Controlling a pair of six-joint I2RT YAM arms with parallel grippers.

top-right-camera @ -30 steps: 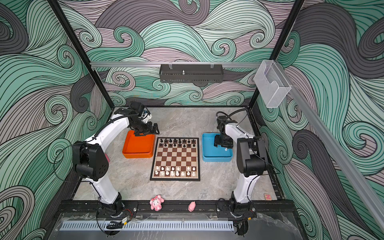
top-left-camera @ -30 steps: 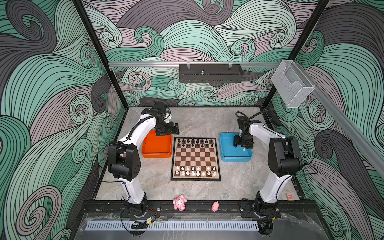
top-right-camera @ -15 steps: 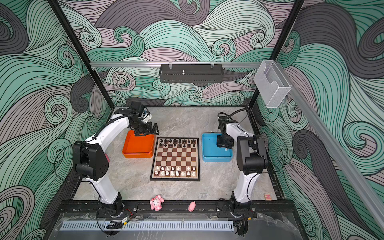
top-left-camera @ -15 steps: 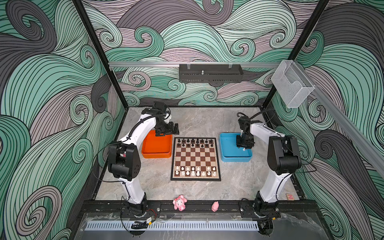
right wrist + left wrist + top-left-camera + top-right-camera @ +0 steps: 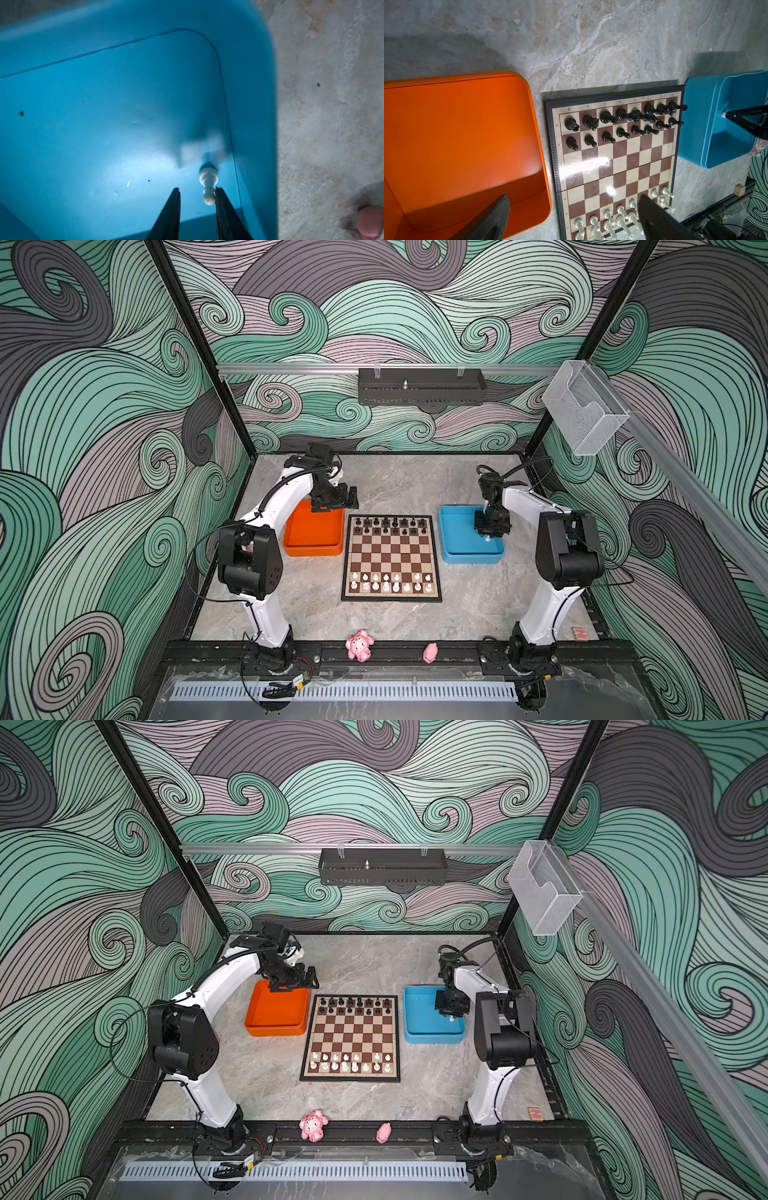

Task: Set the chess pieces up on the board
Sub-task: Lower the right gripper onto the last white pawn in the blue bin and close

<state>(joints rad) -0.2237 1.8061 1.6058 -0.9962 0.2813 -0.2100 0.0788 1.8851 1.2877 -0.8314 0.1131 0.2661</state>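
While most of the tiny glossy plastic chess pieces point(image 5: 390, 526) stand on the square brown-and-cream chessboard point(image 5: 390, 556), one small white pawn point(image 5: 207, 187) stands upright on the floor of the rectangular blue plastic tray point(image 5: 469, 561), close to the tray wall farthest from the board. Black men point(image 5: 355, 1004) fill the two rows along the board's far edge; white men point(image 5: 345, 1065) hold the two rows along its near edge, with a gap in the second white row. On the board's pale border the left wrist view shows the numerals 8 and 7 beside the black rows and the letters a, b, c, d along the far edge; other marks are too small to read. The right gripper point(image 5: 197, 188) reaches down into the blue tray with its black fingers point(image 5: 226, 212) a little apart: the pawn's head lies between them, against one finger, with clear space to the other. The left gripper point(image 5: 338, 499) hangs above the far corner of the rectangular orange plastic tray point(image 5: 311, 551) nearest the board, fingers point(image 5: 492, 218) spread wide, holding nothing. Both trays sit on the grey marble-look tabletop point(image 5: 390, 485), orange just beside the board's left edge, blue just beside its right. Two pink toy figurines point(image 5: 359, 646) rest on the black rail point(image 5: 457, 655) along the tabletop's near edge.
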